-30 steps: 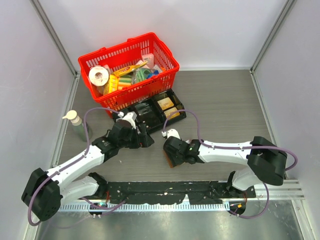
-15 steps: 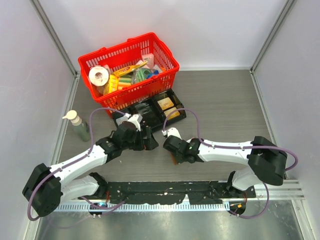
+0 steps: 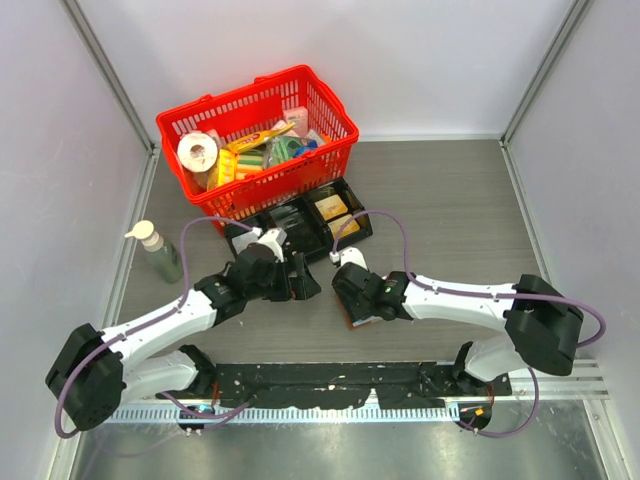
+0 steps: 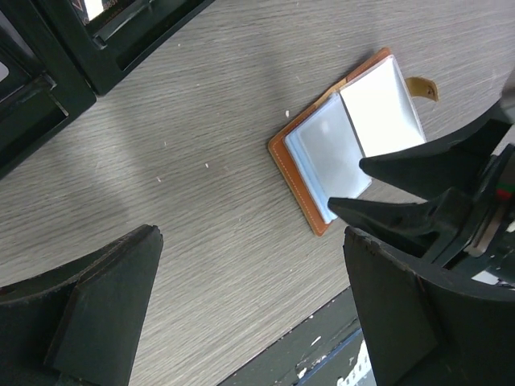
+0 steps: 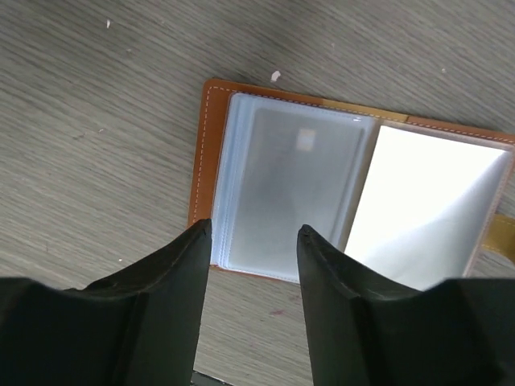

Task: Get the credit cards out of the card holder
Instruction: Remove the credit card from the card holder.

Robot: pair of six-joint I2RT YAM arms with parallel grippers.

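The card holder (image 5: 208,153) lies open on the wooden table, with brown edges and clear sleeves. A pale grey credit card (image 5: 298,189) shows in its left half; the right half glares white. My right gripper (image 5: 253,233) is open, with its fingertips straddling the near edge of the sleeve stack just above it. From above, the right gripper (image 3: 350,298) covers most of the holder (image 3: 357,322). My left gripper (image 4: 249,235) is open and empty over bare table, left of the holder (image 4: 302,173). It sits close beside the right gripper in the top view (image 3: 305,283).
A black divided tray (image 3: 305,225) stands just behind both grippers, also in the left wrist view (image 4: 80,40). A red basket (image 3: 258,140) full of items is behind it. A small bottle (image 3: 158,250) stands at the left. A black rail (image 3: 330,385) runs along the front edge.
My left gripper has moved right, toward the card holder and the right gripper. My right gripper has shifted slightly back over the holder.
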